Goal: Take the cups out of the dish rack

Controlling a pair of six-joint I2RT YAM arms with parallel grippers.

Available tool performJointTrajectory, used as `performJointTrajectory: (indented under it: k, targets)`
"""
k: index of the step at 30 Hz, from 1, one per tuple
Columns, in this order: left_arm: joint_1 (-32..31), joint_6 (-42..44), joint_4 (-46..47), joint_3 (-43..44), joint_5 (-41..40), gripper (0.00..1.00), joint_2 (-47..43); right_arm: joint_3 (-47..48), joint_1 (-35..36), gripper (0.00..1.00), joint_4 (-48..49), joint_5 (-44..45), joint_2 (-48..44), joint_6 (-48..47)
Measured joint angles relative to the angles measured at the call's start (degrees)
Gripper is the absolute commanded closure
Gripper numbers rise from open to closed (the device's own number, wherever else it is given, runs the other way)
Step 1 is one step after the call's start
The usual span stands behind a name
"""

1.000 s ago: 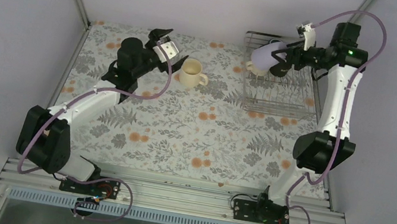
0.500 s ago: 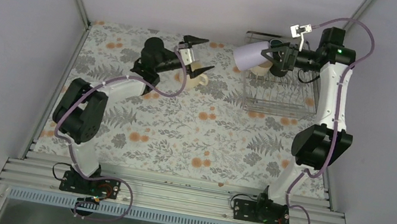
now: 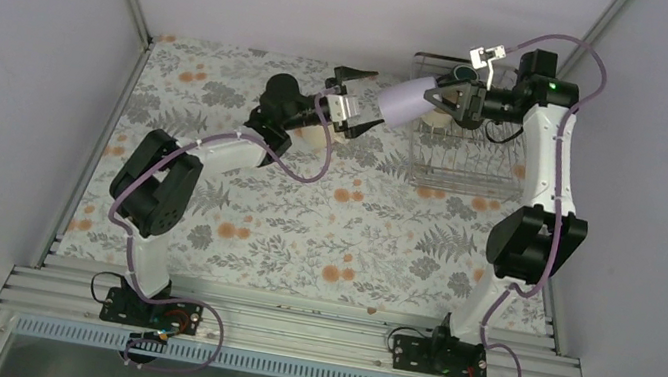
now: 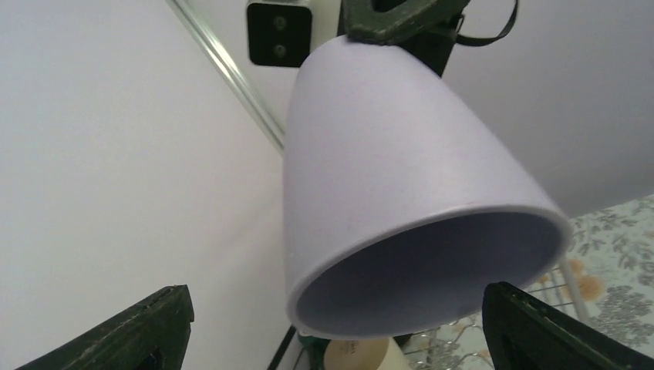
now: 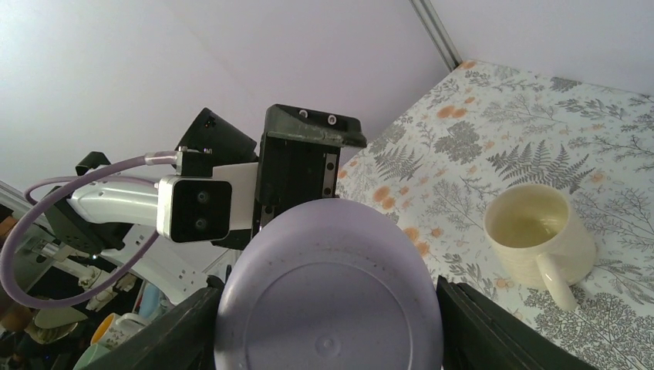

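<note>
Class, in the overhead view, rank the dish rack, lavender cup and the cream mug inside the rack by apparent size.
1. dish rack.
2. lavender cup, held nearer the camera.
3. cream mug, partly hidden, so judged on its visible part.

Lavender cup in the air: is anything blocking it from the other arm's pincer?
Nothing visible does. The lavender cup, held by the right pincer, points its mouth at the open left pincer, with only air between them.
</note>
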Motion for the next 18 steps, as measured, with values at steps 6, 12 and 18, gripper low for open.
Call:
performJointTrajectory:
  k: [6, 12, 18]
  targets:
    - [0.1, 2.2, 1.6, 0.0, -3.5, 0.12, 0.1, -1.0, 0.4, 0.53, 0.1, -0.1, -0.6, 0.0]
    - [-0.1, 1.7, 0.7, 2.7, -4.7, 0.25, 0.4, -5.7, 2.3, 0.51, 0.0, -0.1, -3.7, -0.2]
    - [-1.2, 0.3, -3.1, 6.8, -2.6, 0.89, 0.3, -6.1, 3.5, 0.36, 0.7, -1.0, -5.2, 0.0]
